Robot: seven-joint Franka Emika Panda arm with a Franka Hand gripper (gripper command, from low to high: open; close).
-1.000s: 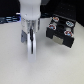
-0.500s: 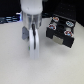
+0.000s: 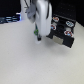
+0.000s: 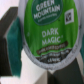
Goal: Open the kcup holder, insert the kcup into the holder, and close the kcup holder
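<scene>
The kcup (image 4: pixel 46 35) is clamped between the jaws (image 3: pixel 36 33), just above the white surface (image 3: pixel 25 60) beside the opened kcup holder (image 3: pixel 62 31). Insertion is judged underway; alignment over a free slot is needed next.

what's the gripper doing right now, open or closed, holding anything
Gripper: closed on the kcup, whose green lid fills the wrist view between the two fingers.
</scene>
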